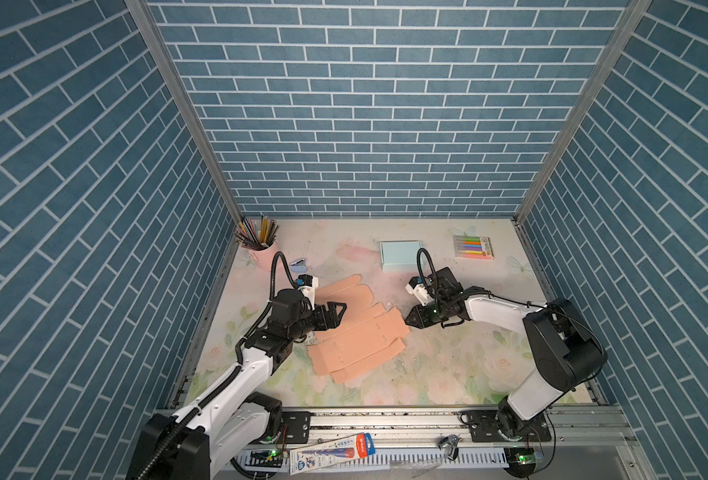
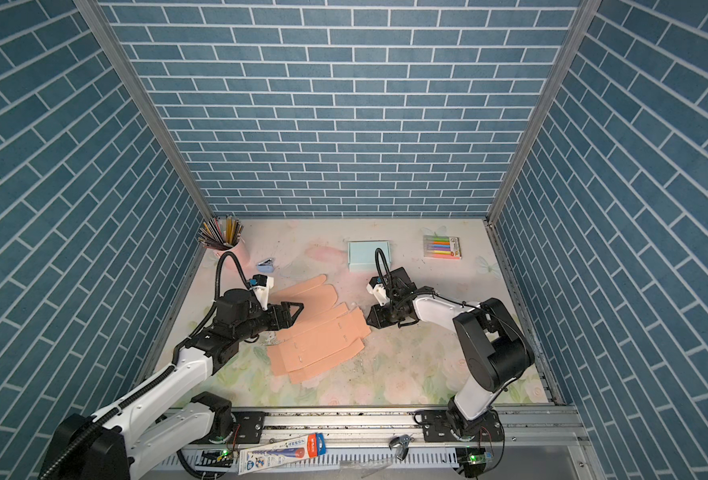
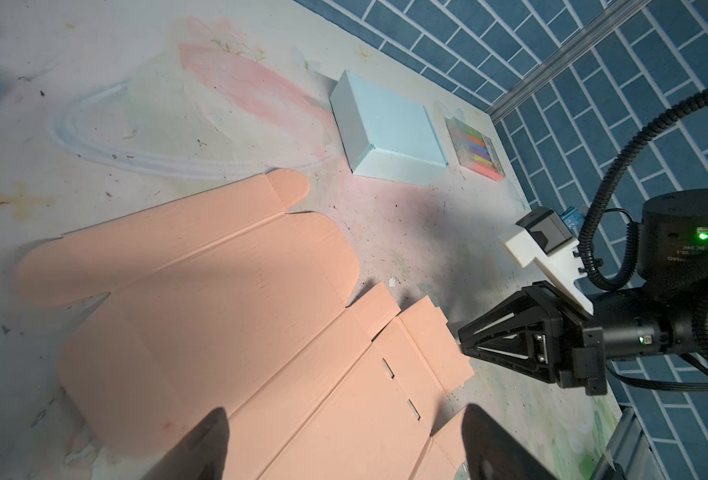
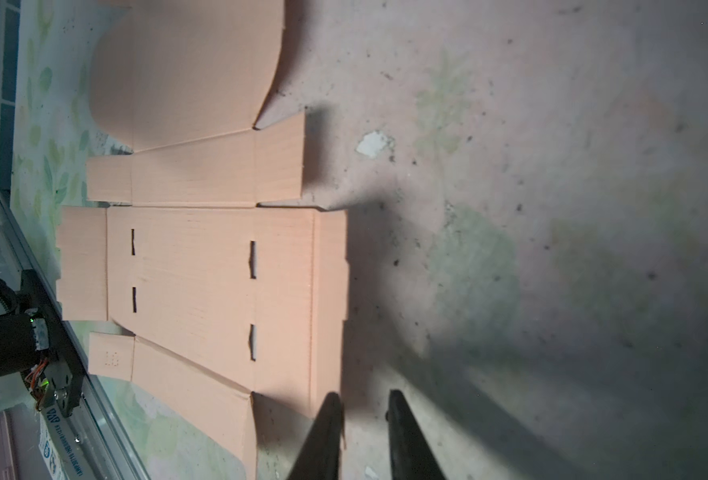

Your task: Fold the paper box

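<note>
1. Paper box (image 1: 356, 332) lies flat, unfolded, near the middle of the tabletop (image 1: 447, 365)
2. Left fingers (image 1: 338, 306) gape wide above its left side, holding nothing
3. Right fingers (image 4: 402, 436) stand slightly parted at its right edge
4. Pink cup (image 1: 258, 251) in the far left corner holds pencils (image 1: 256, 232)

The floral table (image 1: 447, 365) carries the paper box (image 1: 356, 340), flat and unfolded, mid-surface — farther back sit a pale blue box (image 1: 400, 255), a marker pack (image 1: 473, 247), a blue stapler (image 1: 299, 262) and a pink pencil cup (image 1: 260, 249).
</note>
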